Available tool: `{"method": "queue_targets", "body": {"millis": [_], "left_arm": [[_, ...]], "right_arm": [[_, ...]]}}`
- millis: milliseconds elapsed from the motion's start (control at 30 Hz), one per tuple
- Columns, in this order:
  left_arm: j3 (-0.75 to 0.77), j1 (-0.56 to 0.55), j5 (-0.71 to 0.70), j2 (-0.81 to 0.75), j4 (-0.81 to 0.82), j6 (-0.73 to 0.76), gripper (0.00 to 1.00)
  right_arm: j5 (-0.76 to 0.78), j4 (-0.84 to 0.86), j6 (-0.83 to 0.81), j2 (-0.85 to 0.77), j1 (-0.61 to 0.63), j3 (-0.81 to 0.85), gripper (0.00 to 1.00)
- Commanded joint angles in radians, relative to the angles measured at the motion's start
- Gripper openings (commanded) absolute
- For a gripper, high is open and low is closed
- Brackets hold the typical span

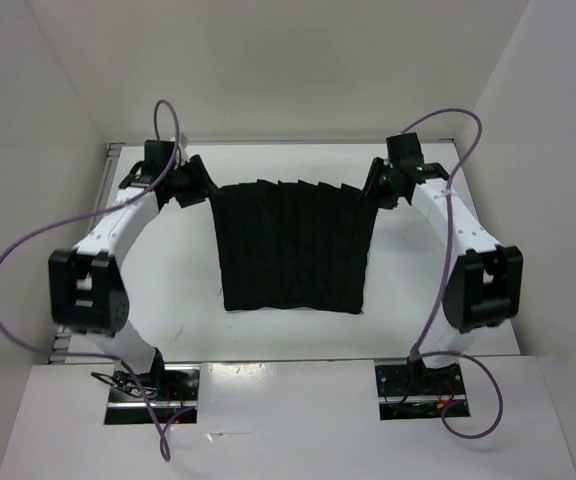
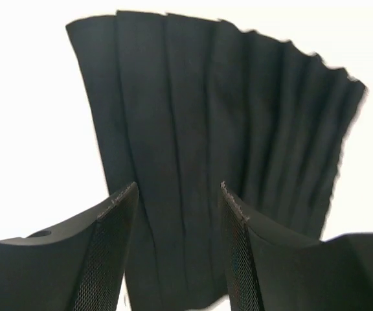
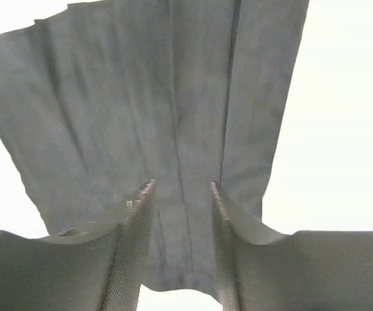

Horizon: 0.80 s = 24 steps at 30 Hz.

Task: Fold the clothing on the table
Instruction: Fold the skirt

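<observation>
Arms bowed outward; left hand [image 1: 198,185], right hand [image 1: 374,188] at clothing [image 1: 293,245] far corners, both parted, unclamped.

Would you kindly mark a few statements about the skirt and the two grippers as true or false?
1. The skirt lies spread on the table. True.
2. Its pleats run from side to side. False: in the top view they run from near to far.
3. The left gripper and the right gripper are at the skirt's far corners. True.
4. Both grippers are shut. False: the fingers of each stand apart.
</observation>
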Motion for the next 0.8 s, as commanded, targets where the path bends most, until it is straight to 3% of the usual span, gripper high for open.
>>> {"method": "queue_targets", "body": {"millis": [0, 100, 300, 500, 767], "left_arm": [[-0.197, -0.014, -0.025, -0.208, 0.018, -0.036, 0.60], [-0.346, -0.042, -0.090, -0.357, -0.040, -0.059, 0.60], [-0.526, -0.096, -0.102, -0.448, -0.108, -0.122, 0.60], [-0.616, -0.137, -0.111, -0.429, -0.128, -0.172, 0.51], [-0.675, -0.209, -0.079, -0.388, -0.118, -0.227, 0.50]], "right_arm": [[-0.002, -0.064, -0.009, -0.102, -0.003, -0.131, 0.47], [-0.022, -0.074, -0.009, -0.183, -0.003, -0.248, 0.52], [-0.031, -0.083, -0.009, -0.243, -0.012, -0.366, 0.55], [-0.008, -0.104, -0.009, -0.252, -0.012, -0.386, 0.55], [0.011, -0.115, 0.000, -0.252, -0.012, -0.386, 0.56]]}}
